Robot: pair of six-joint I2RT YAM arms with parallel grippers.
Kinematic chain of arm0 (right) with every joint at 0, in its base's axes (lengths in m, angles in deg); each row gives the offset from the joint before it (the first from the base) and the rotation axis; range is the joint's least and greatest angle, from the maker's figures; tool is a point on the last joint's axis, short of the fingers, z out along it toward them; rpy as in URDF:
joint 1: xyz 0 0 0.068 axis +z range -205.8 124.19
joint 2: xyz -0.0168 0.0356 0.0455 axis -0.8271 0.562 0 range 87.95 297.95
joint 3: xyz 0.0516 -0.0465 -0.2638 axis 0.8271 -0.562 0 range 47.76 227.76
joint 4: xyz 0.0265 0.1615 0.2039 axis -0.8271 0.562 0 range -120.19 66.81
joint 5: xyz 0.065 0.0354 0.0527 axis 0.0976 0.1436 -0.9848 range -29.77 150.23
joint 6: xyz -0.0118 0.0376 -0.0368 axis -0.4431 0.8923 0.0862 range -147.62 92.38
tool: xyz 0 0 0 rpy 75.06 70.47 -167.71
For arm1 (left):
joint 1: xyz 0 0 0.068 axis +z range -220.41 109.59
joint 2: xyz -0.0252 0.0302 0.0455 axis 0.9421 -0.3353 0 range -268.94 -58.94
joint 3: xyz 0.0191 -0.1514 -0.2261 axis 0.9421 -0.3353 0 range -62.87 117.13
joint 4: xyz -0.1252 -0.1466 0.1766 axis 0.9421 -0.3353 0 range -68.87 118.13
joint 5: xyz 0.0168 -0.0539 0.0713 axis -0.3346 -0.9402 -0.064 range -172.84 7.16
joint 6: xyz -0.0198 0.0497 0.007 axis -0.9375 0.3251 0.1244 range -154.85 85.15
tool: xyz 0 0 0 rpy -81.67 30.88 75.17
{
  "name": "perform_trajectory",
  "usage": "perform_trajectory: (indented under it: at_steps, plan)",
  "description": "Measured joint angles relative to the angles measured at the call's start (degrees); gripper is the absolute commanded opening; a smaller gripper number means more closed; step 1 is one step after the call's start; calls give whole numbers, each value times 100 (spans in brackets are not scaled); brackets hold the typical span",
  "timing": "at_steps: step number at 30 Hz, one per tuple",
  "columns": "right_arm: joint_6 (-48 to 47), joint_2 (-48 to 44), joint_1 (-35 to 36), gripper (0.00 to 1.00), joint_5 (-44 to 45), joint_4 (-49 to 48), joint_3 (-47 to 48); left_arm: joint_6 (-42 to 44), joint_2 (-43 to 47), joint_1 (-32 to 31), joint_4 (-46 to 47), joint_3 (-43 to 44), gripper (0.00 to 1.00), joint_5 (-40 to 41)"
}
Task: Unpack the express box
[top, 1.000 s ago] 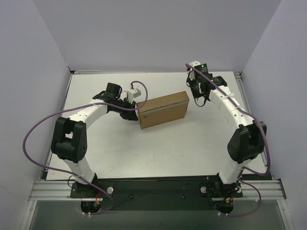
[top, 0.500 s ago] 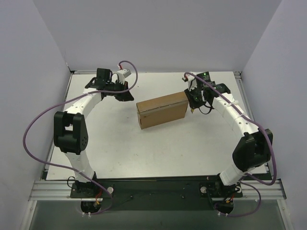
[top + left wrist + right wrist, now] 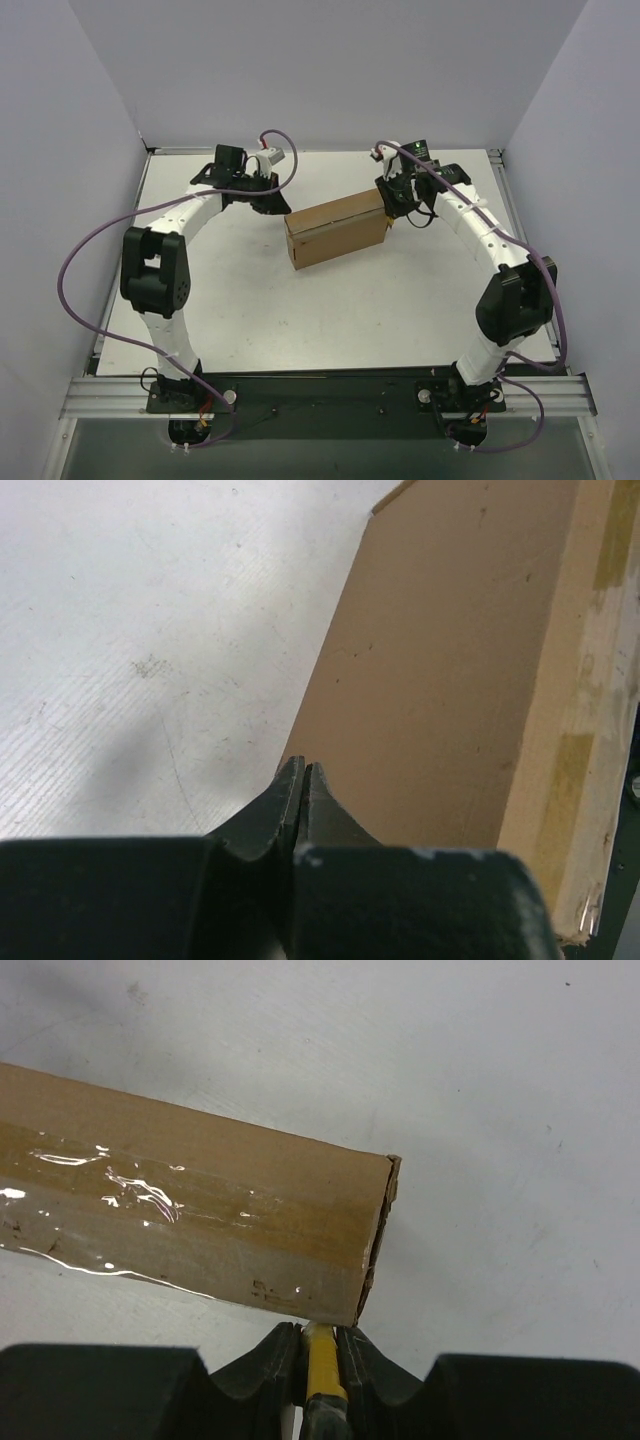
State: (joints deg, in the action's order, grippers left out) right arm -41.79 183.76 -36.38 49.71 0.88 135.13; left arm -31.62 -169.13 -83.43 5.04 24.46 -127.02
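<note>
The express box (image 3: 336, 228) is a closed brown cardboard mailer, lying slantwise at the table's middle. It fills the right of the left wrist view (image 3: 450, 680), and its taped end shows in the right wrist view (image 3: 200, 1220). My left gripper (image 3: 281, 206) is shut and empty, its tips (image 3: 303, 770) at the box's back left corner. My right gripper (image 3: 392, 207) is shut on a yellow utility knife (image 3: 322, 1370). The knife's tip sits at the lower corner of the box's right end. The fingers (image 3: 275, 1355) grip the knife on both sides.
The white table (image 3: 250, 310) is enclosed by pale walls at the left, back and right. Purple cables loop off both arms (image 3: 80, 260). The arm bases stand on the rail at the near edge (image 3: 320, 395).
My left gripper drew back from the box's left end, then came back to its back left corner. My right gripper moved in against the box's right end with the knife.
</note>
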Motion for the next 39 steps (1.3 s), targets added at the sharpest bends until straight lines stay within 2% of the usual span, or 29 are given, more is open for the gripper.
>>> perform_trajectory:
  at_steps: [7,23,34,35,37,38,39]
  plan:
    - [4,417,15,0,103,-7,398,-7,297,0,13,-315,0,-46]
    - [61,719,214,0,227,-127,802,7,745,0,20,-1060,0,-111]
    - [85,1045,315,0,435,-225,968,59,1012,37,-70,-1165,0,-105]
    - [83,1036,315,0,492,-232,955,74,1036,59,-120,-1156,8,-96]
    - [81,990,315,0,638,-254,881,118,1073,221,-304,-1082,17,-103]
    - [79,946,315,0,695,-234,828,127,1073,350,-413,-984,24,-109]
    - [76,887,313,0,737,-197,787,120,1073,505,-494,-859,26,-114]
